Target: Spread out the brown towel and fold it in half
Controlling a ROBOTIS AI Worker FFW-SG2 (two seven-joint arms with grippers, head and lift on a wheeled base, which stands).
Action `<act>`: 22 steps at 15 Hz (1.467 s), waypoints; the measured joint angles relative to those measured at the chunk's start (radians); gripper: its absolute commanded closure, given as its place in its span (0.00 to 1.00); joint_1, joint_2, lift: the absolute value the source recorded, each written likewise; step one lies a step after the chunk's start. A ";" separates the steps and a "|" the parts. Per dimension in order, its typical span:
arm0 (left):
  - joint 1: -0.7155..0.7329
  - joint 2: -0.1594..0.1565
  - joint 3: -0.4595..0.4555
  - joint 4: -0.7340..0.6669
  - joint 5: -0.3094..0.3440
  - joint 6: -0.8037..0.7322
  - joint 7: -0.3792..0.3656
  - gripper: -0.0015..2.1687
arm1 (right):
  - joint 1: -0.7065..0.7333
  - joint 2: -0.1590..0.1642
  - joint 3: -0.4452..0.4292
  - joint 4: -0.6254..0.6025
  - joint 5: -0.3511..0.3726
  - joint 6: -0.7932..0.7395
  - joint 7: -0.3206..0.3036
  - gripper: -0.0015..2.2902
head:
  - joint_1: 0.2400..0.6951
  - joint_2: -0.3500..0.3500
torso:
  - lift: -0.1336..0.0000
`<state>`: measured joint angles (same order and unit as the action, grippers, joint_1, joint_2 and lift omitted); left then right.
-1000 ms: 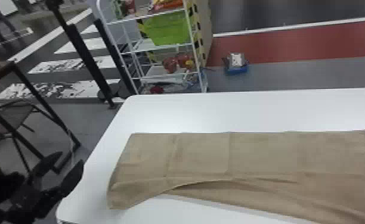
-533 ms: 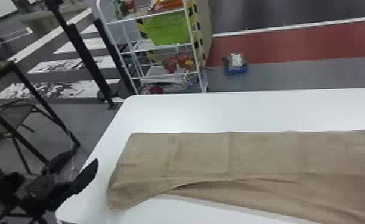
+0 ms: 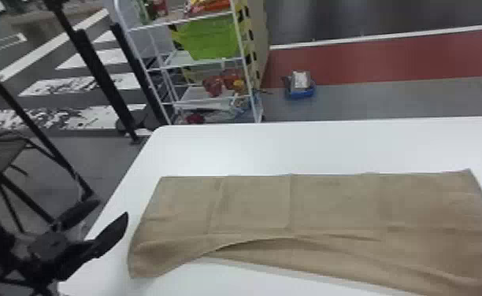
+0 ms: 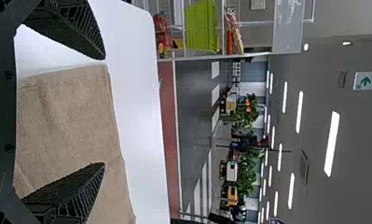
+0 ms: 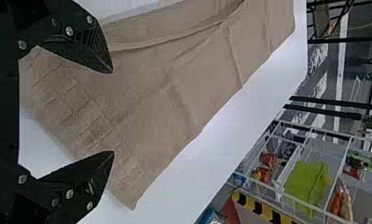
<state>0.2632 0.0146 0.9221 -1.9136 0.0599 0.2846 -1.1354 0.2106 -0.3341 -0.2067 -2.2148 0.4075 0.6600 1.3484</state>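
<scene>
the left gripper and the right gripper are standing open and empty. the brown towel is lying on the white table, beyond the left fingertips and past the gap between the right ones, apparently folded with an uneven edge. squaring that edge is probably calling for low fingertips pinching the loose upper layer alone, then drawing it evenly without dragging the lower layer.

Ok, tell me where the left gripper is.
The left gripper is at the head view's lower left, by the left edge of the table, left of the towel.
</scene>
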 measured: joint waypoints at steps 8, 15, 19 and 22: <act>0.026 -0.005 -0.009 -0.014 -0.006 -0.003 -0.004 0.04 | -0.077 0.031 0.282 0.124 0.047 0.199 0.000 0.18 | 1.00 1.00 | 0.00; 0.030 -0.003 -0.007 -0.002 -0.006 -0.011 -0.006 0.04 | -0.118 0.039 0.296 0.199 0.048 0.220 0.000 0.26 | 1.00 1.00 | 0.00; 0.031 -0.003 -0.005 0.007 -0.006 -0.019 -0.006 0.04 | -0.122 0.038 0.299 0.213 0.029 0.222 0.000 0.40 | 1.00 1.00 | 0.00; 0.033 -0.003 -0.005 0.010 -0.006 -0.022 -0.006 0.04 | -0.123 0.034 0.297 0.219 0.025 0.225 0.000 0.46 | 1.00 1.00 | 0.00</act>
<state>0.2960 0.0115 0.9173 -1.9038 0.0537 0.2630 -1.1413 0.0876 -0.2999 0.0903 -1.9962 0.4329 0.8846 1.3484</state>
